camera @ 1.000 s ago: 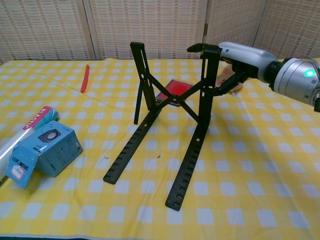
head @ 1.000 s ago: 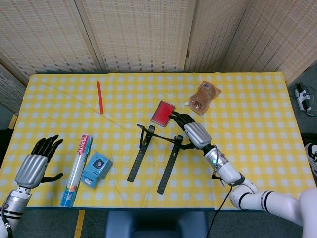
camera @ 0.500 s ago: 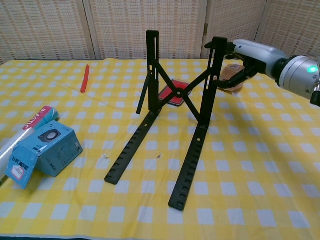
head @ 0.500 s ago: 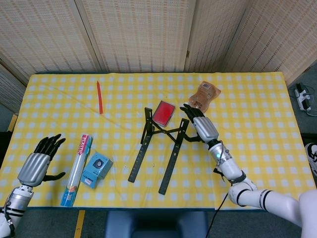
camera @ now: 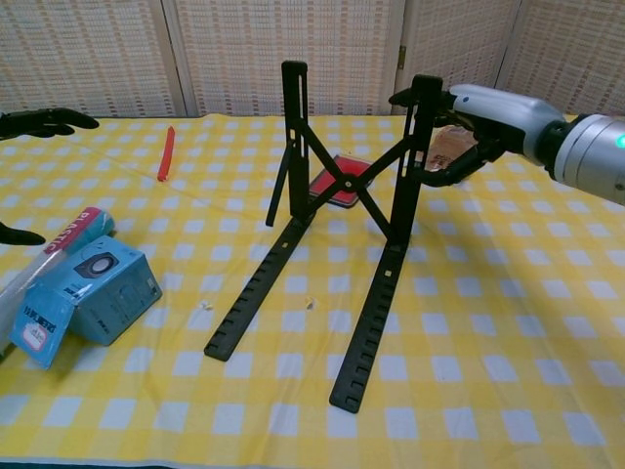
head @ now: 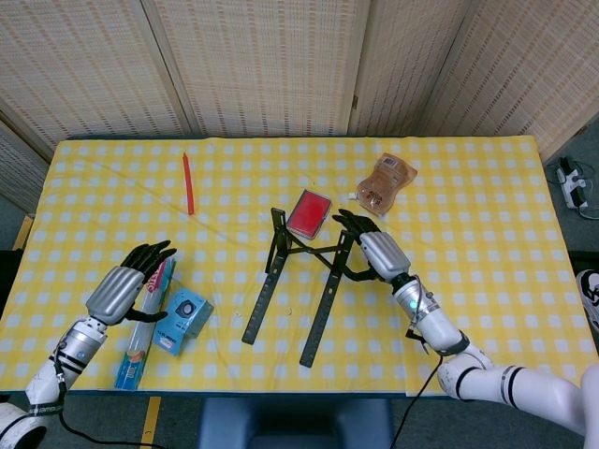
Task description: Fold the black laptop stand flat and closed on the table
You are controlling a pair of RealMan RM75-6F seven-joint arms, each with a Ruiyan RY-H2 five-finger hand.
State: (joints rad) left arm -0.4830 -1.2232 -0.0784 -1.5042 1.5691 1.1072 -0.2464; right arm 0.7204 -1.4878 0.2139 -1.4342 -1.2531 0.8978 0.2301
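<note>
Black laptop stand (head: 304, 281) stands near the centre of the counter (head: 487, 281), on the yellow checked cloth. Still unfolded: two notched base rails lie flat and run toward the lower edge of the frame, two uprights rise at the far end, crossed struts join them.

Right hand (head: 374, 251) is at the stand's right upright. In the chest view (camera: 479, 117) its fingers reach behind that upright, below its top, and the thumb comes in from behind, with the hand open around the upright.

Left hand (head: 126, 288) hovers at lower left of the head view, above a rolled tube of plastic wrap (head: 148, 323). Fingers are spread apart, nothing held. In the chest view only the dark fingertips (camera: 39, 120) show at the left edge.

Blue box (head: 182, 321) lies just beside the roll on its right. In the chest view (camera: 86, 293) it sits tilted, touching the roll.

Flat red object (head: 308, 212) lies behind the stand, near the uprights. Brown pouch (head: 385, 183) lies to its right, beyond the right hand. Red stick (head: 188, 183) lies at upper left of the cloth, well apart from the rest.
</note>
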